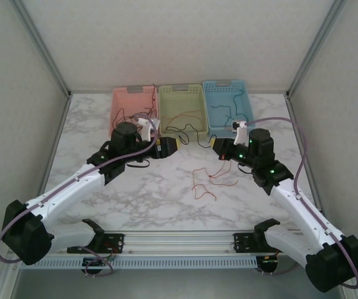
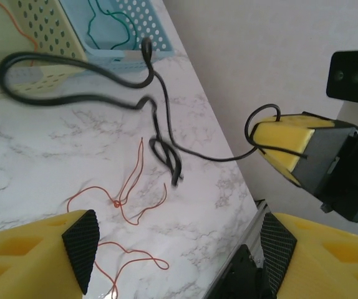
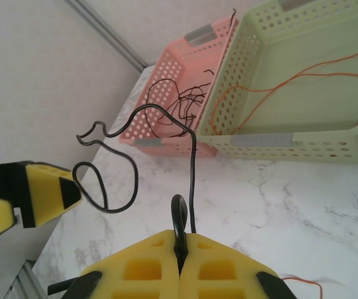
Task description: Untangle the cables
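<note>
Here, reaching inward, the right tool pinches a black cable; the left tool gapes.

left gripper spread, right gripper pinched (fully)

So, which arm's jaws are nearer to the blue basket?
Right. The right jaws, shut on a black cable, sit just in front of the blue basket's near-left corner; the left jaws are open further left, in front of the pale green basket.
</note>
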### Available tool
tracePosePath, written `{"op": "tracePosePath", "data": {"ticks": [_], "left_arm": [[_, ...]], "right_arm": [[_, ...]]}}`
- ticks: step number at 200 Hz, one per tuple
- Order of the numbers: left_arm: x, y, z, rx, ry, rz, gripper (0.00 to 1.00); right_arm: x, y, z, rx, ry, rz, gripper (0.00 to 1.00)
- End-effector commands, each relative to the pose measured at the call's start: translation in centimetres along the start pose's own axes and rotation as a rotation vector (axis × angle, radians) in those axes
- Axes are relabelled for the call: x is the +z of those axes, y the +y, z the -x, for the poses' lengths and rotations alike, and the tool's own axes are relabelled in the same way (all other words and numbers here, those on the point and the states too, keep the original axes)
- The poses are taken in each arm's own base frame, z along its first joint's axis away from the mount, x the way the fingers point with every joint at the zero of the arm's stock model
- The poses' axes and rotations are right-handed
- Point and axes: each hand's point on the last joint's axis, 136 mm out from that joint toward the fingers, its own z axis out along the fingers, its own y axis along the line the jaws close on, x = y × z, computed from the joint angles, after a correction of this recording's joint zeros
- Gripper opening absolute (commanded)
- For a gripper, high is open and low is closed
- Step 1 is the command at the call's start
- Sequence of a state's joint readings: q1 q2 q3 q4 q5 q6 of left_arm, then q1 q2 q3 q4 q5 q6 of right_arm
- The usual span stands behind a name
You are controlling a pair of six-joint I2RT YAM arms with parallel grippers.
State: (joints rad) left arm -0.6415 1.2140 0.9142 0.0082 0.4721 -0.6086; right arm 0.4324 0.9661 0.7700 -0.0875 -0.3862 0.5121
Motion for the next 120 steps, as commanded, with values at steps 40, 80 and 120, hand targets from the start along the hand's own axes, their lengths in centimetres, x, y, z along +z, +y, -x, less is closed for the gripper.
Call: {"op": "tracePosePath", "data": {"ticks": [40, 80, 120], "left_arm": [[1.6, -1.0, 1.4, -0.003, -0.015, 0.01, 0.65], [2.0, -0.3, 1.1, -0.003, 0.001, 0.035, 0.29], [1.5, 0.9, 0.7, 0.024, 0.008, 0.106, 0.0]], "right_arm": [[0.8, 1.3, 0.2, -0.05, -0.008, 0.024, 0.0], [0.8, 1.4, 0.4, -0.066, -0.007, 0.015, 0.0], [0.5, 1.3, 0.7, -0.094, -0.013, -0.008, 0.0]]}}
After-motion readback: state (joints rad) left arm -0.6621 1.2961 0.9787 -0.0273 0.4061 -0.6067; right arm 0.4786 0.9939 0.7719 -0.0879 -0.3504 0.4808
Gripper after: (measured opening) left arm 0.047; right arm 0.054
